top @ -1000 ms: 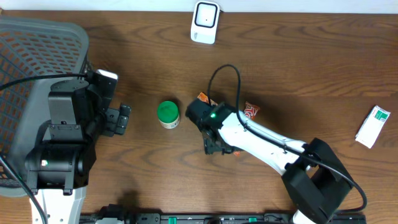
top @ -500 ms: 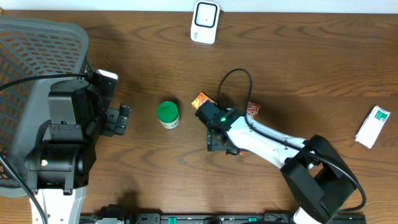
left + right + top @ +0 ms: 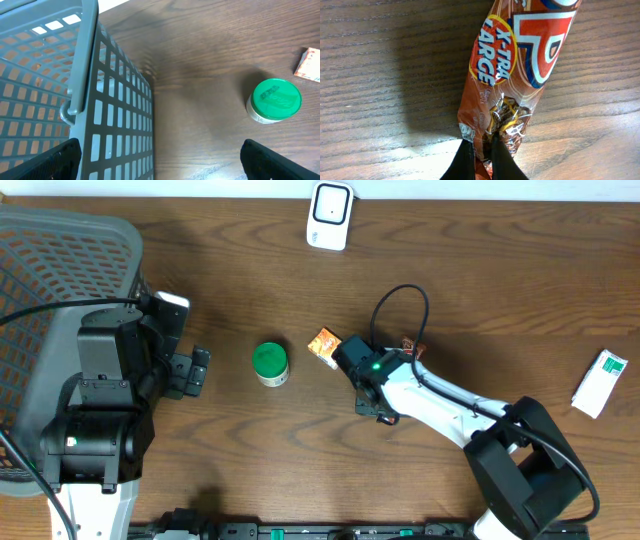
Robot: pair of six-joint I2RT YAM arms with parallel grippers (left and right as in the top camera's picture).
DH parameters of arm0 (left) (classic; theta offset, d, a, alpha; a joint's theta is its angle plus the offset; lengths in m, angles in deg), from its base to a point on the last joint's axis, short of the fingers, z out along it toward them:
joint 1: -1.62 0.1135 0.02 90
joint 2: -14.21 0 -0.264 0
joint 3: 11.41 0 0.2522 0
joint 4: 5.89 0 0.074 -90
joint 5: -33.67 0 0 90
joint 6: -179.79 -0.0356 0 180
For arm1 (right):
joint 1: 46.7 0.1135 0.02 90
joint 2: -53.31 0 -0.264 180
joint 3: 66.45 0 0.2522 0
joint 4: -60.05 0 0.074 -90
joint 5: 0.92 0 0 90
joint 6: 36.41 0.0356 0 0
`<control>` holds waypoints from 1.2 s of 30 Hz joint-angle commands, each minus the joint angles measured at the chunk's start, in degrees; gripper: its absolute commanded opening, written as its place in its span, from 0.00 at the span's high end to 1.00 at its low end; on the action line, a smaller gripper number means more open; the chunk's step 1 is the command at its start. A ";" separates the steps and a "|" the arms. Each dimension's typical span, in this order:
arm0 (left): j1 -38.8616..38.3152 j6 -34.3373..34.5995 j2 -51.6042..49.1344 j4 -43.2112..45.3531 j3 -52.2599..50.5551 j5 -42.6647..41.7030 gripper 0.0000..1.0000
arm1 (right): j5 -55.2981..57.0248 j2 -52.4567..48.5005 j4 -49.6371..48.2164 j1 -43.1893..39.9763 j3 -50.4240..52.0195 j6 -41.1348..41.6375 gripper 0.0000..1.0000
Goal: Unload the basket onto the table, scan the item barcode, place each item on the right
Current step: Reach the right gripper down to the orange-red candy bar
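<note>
Right wrist view shows us the right tool (image 3: 483,159) pinched shut on the crimped end of the snack packet (image 3: 520,55), which lies on the wooden bench (image 3: 370,75) near the green-lidded jar (image 3: 269,363), while the left tool (image 3: 161,157) gapes fully open, holding nothing.
</note>
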 commanded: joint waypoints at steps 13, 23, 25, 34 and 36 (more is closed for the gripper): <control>0.28 0.55 0.17 0.02 -0.17 -0.68 0.00 | -55.76 19.56 -2.27 -6.25 -0.83 -15.15 0.99; 0.28 0.55 0.17 0.02 -0.17 -0.68 0.01 | -72.54 18.12 -8.92 -14.86 11.13 -23.04 0.99; 0.28 0.55 0.17 0.02 -0.17 -0.68 0.00 | -78.36 17.20 -15.39 -15.96 15.93 -22.97 0.99; 0.28 0.55 0.17 0.02 -0.17 -0.68 0.01 | -78.44 15.80 -21.75 -24.17 26.86 -25.51 0.99; 0.28 0.55 0.17 0.02 -0.17 -0.68 0.01 | -72.57 15.82 -20.13 -25.83 26.84 -25.57 0.99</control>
